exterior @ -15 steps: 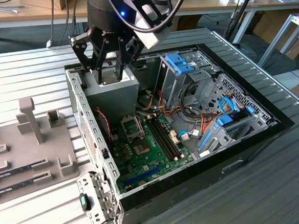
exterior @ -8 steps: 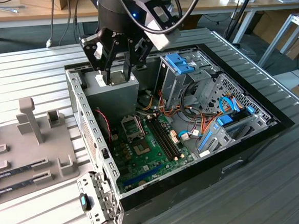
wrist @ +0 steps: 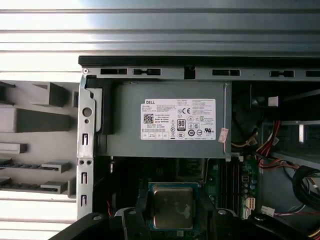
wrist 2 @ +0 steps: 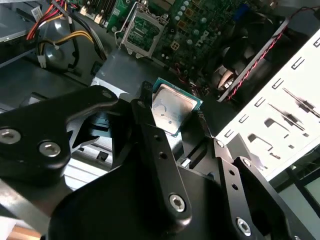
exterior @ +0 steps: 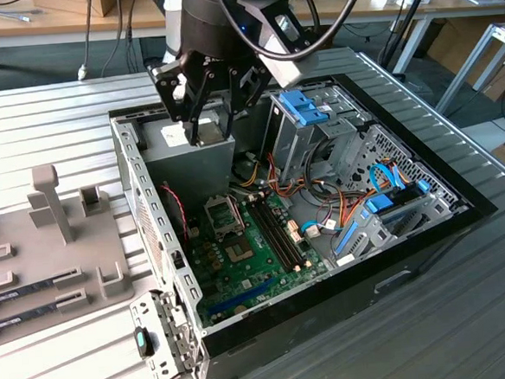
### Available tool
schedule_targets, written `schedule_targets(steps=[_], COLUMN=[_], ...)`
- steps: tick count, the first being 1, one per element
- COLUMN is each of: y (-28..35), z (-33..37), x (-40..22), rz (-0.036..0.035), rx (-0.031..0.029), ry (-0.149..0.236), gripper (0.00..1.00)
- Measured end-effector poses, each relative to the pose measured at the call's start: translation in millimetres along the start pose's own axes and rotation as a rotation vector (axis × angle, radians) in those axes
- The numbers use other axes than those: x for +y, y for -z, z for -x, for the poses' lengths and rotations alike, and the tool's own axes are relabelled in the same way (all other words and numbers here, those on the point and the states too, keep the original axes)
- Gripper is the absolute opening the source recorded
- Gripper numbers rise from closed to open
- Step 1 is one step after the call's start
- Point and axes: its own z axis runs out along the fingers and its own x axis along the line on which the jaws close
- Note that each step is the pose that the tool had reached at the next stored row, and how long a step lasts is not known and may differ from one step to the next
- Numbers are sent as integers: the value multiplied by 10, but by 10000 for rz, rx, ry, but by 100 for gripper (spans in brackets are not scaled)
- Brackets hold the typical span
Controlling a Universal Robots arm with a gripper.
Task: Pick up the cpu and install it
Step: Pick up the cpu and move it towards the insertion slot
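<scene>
The cpu [wrist 2: 174, 104], a flat square chip with a silver top and green rim, sits clamped between the black fingers [wrist 2: 145, 112] of my gripper [wrist 2: 172, 106]. In the first wrist view the cpu [wrist: 172, 207] is held level in the gripper [wrist: 172, 212], over the edge of the motherboard beside the grey power supply [wrist: 165, 125]. In the exterior view the gripper [exterior: 209, 127] hangs above the power supply [exterior: 189, 155] at the back of the open computer case [exterior: 150, 214]. The empty cpu socket [exterior: 222, 213] with its raised metal frame lies on the green motherboard [exterior: 257, 258], below and in front of the gripper. The socket [wrist 2: 142, 32] also appears in the second wrist view.
Drive cages with blue clips [exterior: 303, 108] and bundles of coloured cables [exterior: 323, 210] fill the case on the exterior view's right. A grey fixture tray [exterior: 31, 248] holding long dark memory sticks [exterior: 26, 292] lies on the exterior view's left. Four black memory slots [exterior: 277, 235] run beside the socket.
</scene>
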Motion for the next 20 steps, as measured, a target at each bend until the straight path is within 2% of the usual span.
schedule_targets(steps=[15, 17, 20], y=[-24, -30, -37], z=[245, 286, 309], x=[-102, -133, -171], rz=[1, -1, 0], rx=[8, 10, 9], ry=[0, -1, -1], gripper=[47, 47, 47])
